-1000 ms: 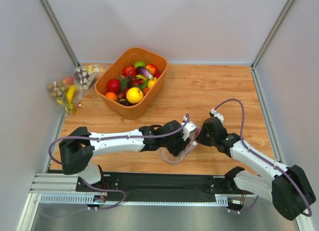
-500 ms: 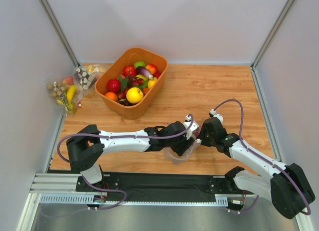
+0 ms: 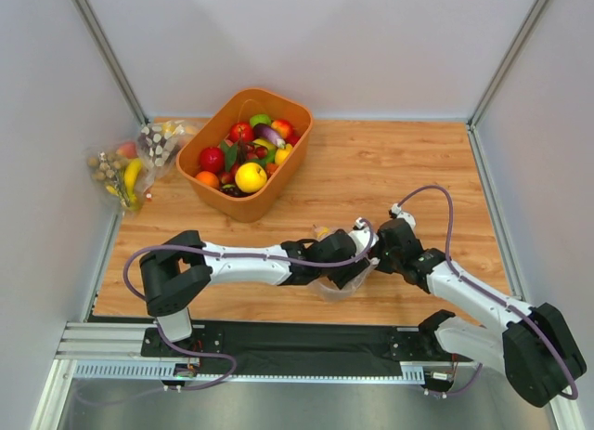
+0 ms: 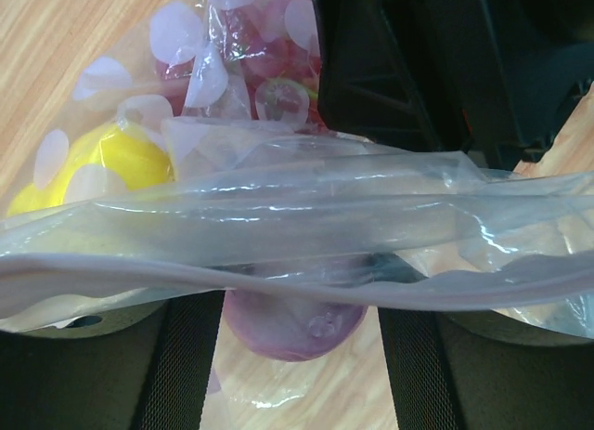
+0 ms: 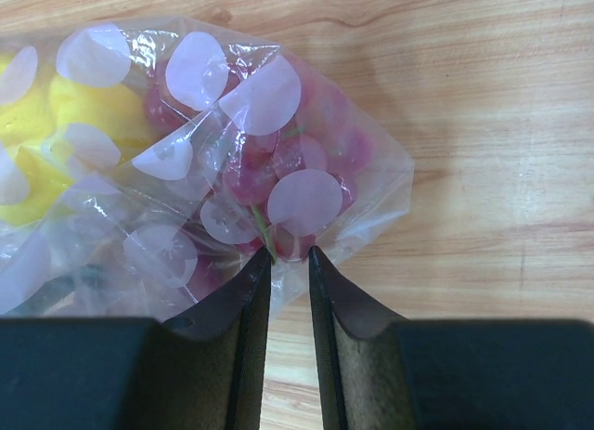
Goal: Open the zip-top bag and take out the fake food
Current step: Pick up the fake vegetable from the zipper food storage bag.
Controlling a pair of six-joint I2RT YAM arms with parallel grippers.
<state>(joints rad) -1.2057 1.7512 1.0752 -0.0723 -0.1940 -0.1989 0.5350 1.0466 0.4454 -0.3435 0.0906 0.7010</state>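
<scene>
From above, the zip-top bag is lying near the front of the worktop. At the left wrist, the left end effector is standing released, its 2 fingers wide apart (the zip strip is stretching across them). At the right wrist, the right end effector is clenching the bag's edge, fake food showing inside.

Left arm stretched low, reached far rightward. Left gripper held with fingers wide apart. Right arm bent, angled leftward. Right gripper nearly closed, zip-top bag edge pinched between fingertips.
</scene>
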